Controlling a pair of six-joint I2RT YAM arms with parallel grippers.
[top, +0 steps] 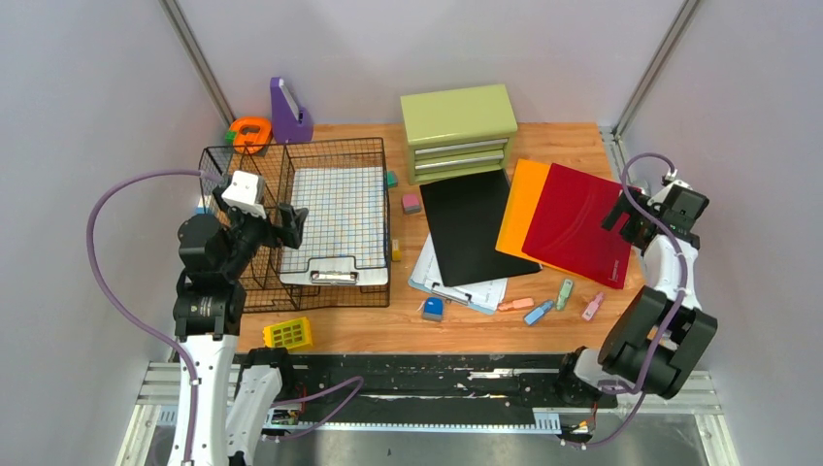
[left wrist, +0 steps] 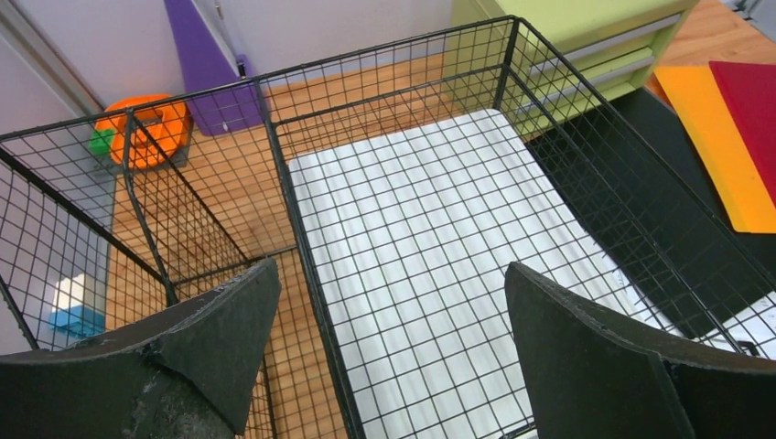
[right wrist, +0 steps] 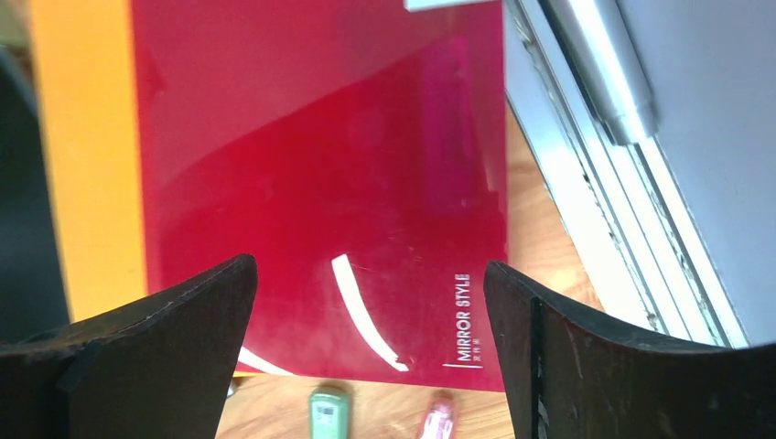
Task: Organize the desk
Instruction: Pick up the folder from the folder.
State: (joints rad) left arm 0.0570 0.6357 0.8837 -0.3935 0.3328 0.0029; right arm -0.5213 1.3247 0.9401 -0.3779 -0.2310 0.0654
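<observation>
While the red folder (right wrist: 320,165) lies just below the right pincer (right wrist: 369,265) (open wide, empty), the left pincer (left wrist: 392,267), also open, hangs well left of it.

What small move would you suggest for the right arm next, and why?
Probably lower the right gripper toward the near right corner of the red folder. Its jaws stand open and empty above that folder, which lies loose on the desk, overlapping the orange folder, so it looks like the closest thing to tidy.
</observation>
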